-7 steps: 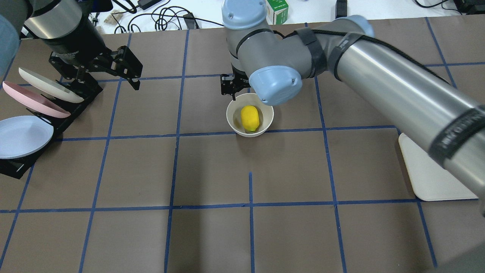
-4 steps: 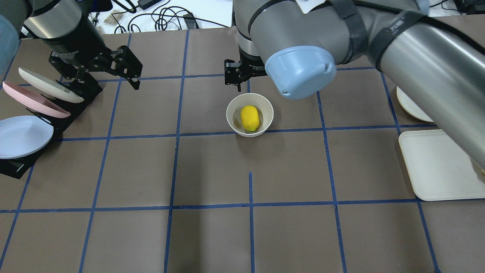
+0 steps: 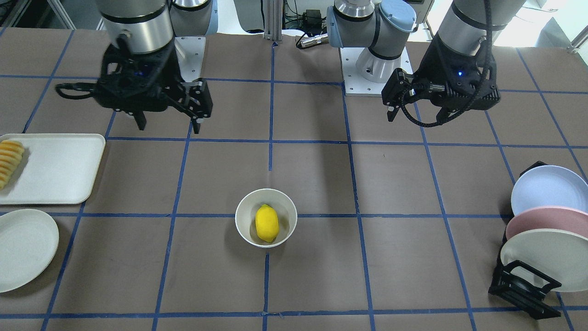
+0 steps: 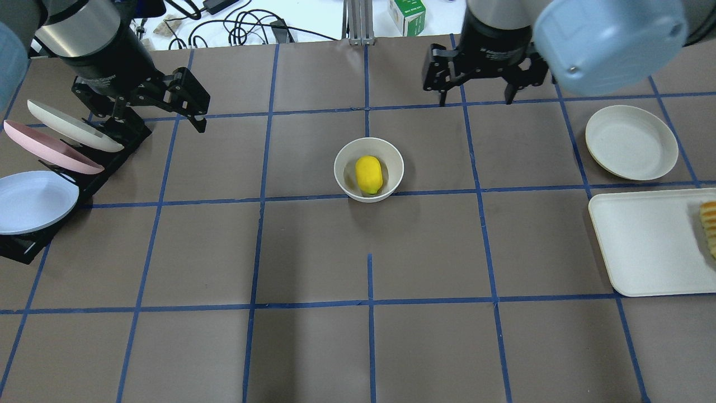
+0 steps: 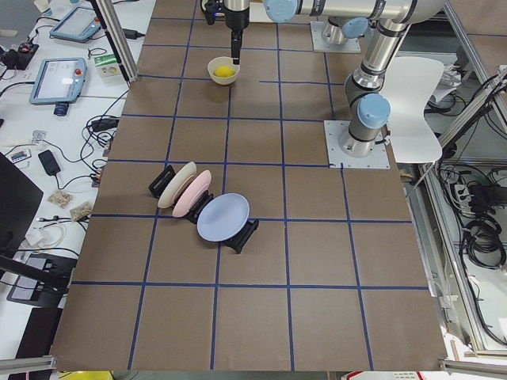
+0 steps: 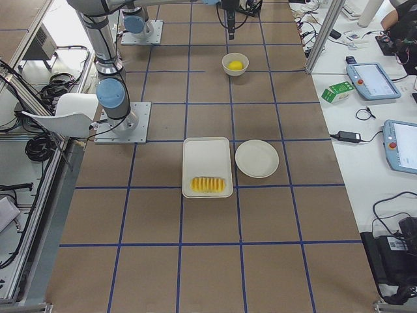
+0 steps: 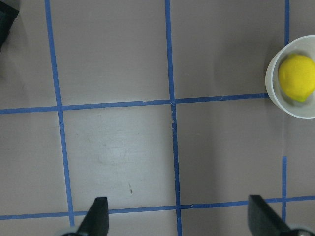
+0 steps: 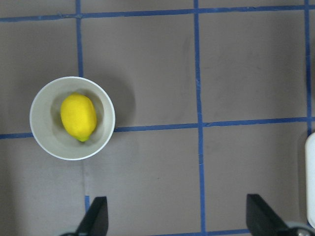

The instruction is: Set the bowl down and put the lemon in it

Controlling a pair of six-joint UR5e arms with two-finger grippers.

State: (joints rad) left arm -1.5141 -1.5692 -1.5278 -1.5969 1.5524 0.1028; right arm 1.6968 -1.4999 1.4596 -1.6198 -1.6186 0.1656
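Note:
The off-white bowl (image 4: 342, 162) stands upright at the table's middle, with the yellow lemon (image 4: 369, 174) lying inside it. Both also show in the front view, bowl (image 3: 242, 216) and lemon (image 3: 267, 224), and in the right wrist view, bowl (image 8: 42, 135) and lemon (image 8: 78, 117). My right gripper (image 4: 475, 102) is open and empty. It hangs above the table, well away from the bowl on its far right side. My left gripper (image 4: 193, 112) is open and empty, hovering at the far left beside the plate rack. The bowl (image 7: 271, 86) sits at the left wrist view's right edge.
A black rack (image 4: 120, 140) with white, pink and blue plates stands at the left edge. A flat cream plate (image 4: 631, 143) and a cream tray (image 4: 643, 246) holding a ridged yellow-orange food piece (image 4: 709, 226) lie at the right.
My right arm has drawn back from the bowl's far rim and swung to the right and away. The lemon stays in the bowl. The left arm has not moved.

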